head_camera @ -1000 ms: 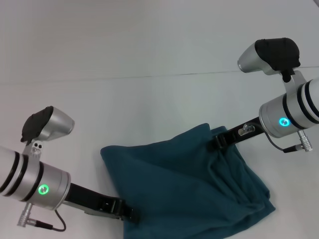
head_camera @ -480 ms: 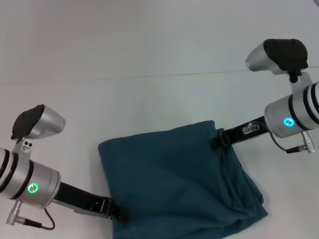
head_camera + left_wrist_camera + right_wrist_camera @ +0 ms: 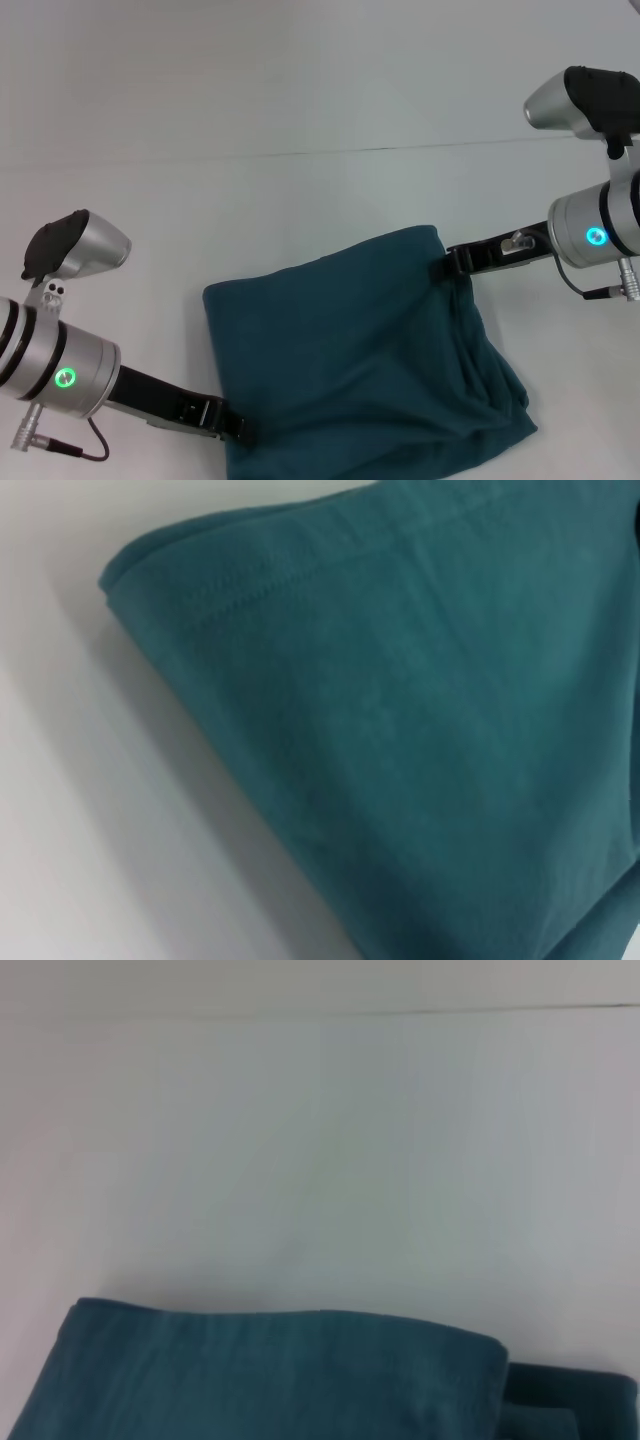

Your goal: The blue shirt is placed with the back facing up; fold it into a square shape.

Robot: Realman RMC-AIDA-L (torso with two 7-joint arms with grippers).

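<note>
Plain blue shirt (image 3: 360, 360) folded, left pincer (image 3: 238, 430) and right pincer (image 3: 447, 266) at its corners

L gripper (image 3: 238, 429) low, near side, arm reaching inward; R gripper (image 3: 447, 265) far right, arm extended inward.

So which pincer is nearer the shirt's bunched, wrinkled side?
Right. The right pincer is at the blue shirt's far right corner, just above the bunched folds. The left pincer is at the near left edge, across the shirt.
</note>
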